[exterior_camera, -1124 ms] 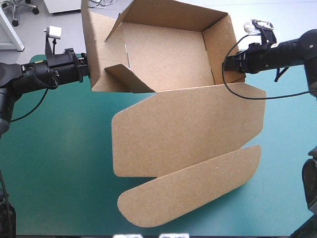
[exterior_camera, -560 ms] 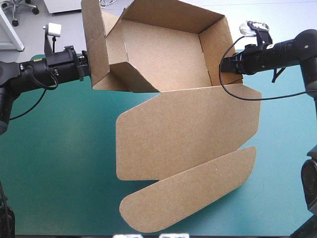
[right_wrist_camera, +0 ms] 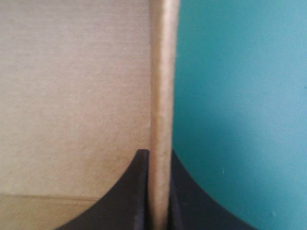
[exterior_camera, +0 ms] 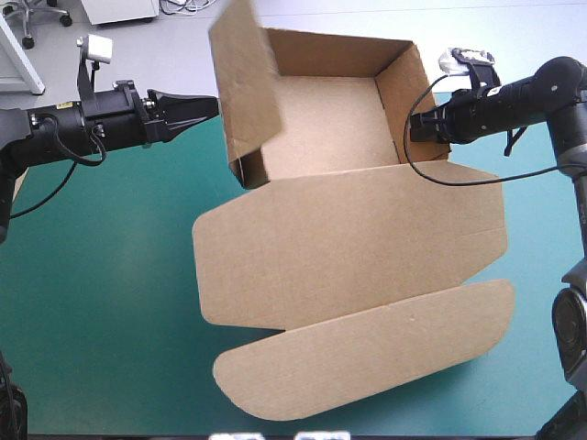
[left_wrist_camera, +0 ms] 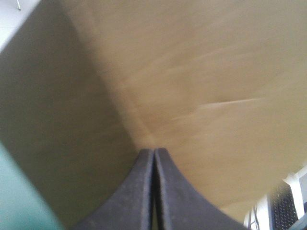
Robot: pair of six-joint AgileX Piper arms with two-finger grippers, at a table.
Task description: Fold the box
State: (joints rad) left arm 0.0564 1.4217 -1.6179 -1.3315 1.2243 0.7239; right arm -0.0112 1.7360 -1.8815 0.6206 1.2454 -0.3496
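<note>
A robotics lab, by the look of it, not a home.

I work at a table (exterior_camera: 92, 302) under a teal-green cover, and my left hand (exterior_camera: 211, 103) and right hand (exterior_camera: 415, 126) are black-fingered, on jointed machine arms. In the upper left of the frame, beyond the table, stand a wheeled chair base (exterior_camera: 64, 18), a white cabinet (exterior_camera: 119, 9) and loose cables (exterior_camera: 179, 7).

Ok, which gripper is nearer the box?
Right. The right gripper is shut on the right wall of the box. The left gripper is shut on nothing, its tip pointing at the outside of the raised left wall.
</note>
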